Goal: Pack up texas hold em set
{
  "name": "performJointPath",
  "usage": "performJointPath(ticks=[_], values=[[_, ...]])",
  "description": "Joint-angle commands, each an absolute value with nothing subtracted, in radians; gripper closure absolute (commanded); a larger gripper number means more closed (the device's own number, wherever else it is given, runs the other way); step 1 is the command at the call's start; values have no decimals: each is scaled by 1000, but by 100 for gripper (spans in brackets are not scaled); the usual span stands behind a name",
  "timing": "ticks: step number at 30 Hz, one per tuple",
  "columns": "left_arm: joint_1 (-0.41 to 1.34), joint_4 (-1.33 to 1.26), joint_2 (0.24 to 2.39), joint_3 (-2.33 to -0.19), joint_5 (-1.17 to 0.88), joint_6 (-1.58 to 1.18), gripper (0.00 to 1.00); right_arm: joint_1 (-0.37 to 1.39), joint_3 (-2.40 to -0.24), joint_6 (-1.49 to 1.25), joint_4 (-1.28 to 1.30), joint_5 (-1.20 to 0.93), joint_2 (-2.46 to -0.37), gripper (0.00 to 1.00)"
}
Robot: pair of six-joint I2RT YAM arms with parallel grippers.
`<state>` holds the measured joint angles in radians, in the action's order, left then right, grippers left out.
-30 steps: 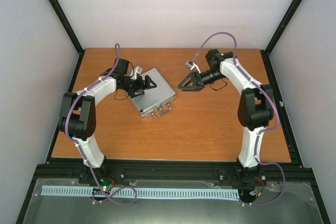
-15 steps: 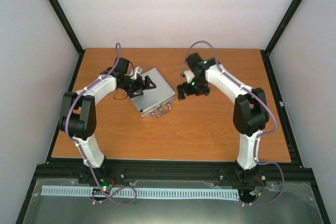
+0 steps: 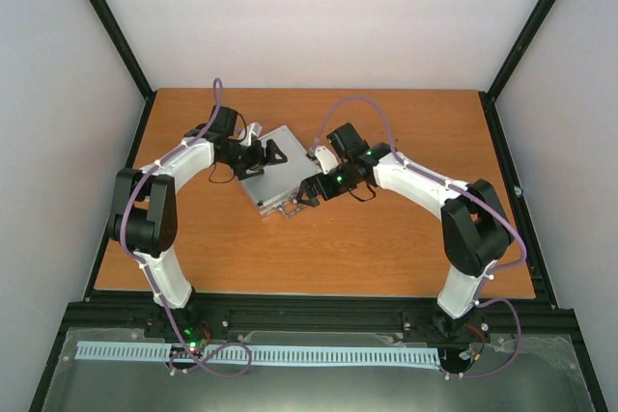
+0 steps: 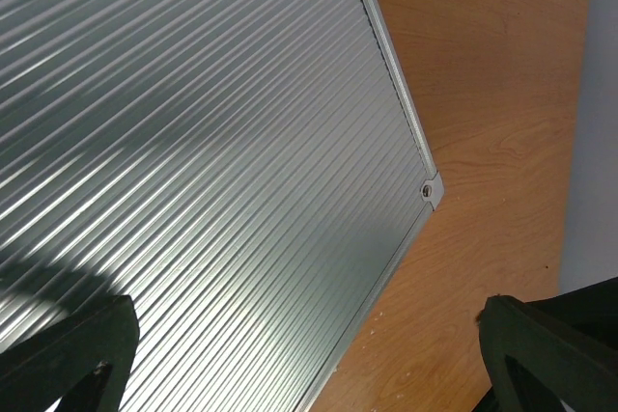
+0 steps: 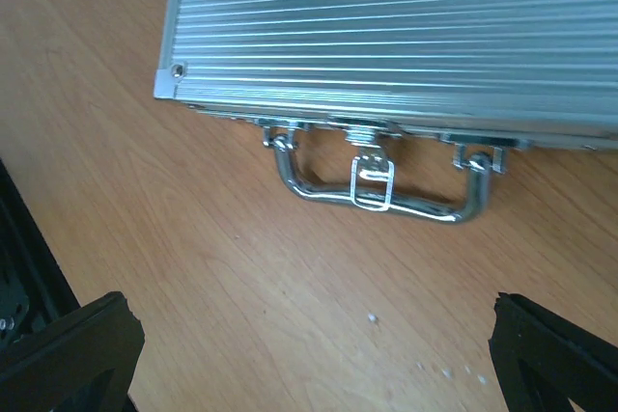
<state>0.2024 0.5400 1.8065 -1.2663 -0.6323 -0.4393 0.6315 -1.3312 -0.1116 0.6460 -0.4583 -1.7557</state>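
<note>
The texas hold em set shows only as its silver ribbed case [image 3: 278, 177], lid down, lying flat on the table. Its contents are hidden. The chrome handle [image 5: 377, 190] sticks out of the case's near side, and a small latch [image 5: 373, 180] hangs over it. My right gripper [image 3: 303, 196] hovers open just in front of that handle, nothing between its fingertips [image 5: 68, 354]. In the right wrist view that gripper [image 5: 309, 364] frames bare wood. My left gripper [image 3: 261, 156] is open above the lid's far left part. Seen from the left wrist, that gripper [image 4: 309, 373] straddles the case's edge [image 4: 386, 267].
The orange wooden table [image 3: 386, 238] is ringed by a black frame [image 3: 290, 311], with white walls on three sides. Small white specks [image 5: 372, 317] lie on the wood near the handle.
My right arm has swung left and nearer, from beside the case's right side to just in front of its handle. The left arm and the case have stayed put.
</note>
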Motion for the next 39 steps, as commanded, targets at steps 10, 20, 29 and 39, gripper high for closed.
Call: performJointPath(ticks=[10, 20, 29, 39], values=[[204, 567, 1898, -1274, -568, -400, 0, 666, -1285, -59, 329, -658, -1895, 0], [204, 567, 1925, -1280, -566, -399, 0, 672, -1354, -21, 377, -685, -2001, 0], [204, 570, 1924, -1270, -562, -398, 0, 680, -1371, 1, 415, -651, -2039, 0], [204, 564, 1912, -1251, -556, -407, 0, 698, -1436, 34, 485, -609, -2106, 0]])
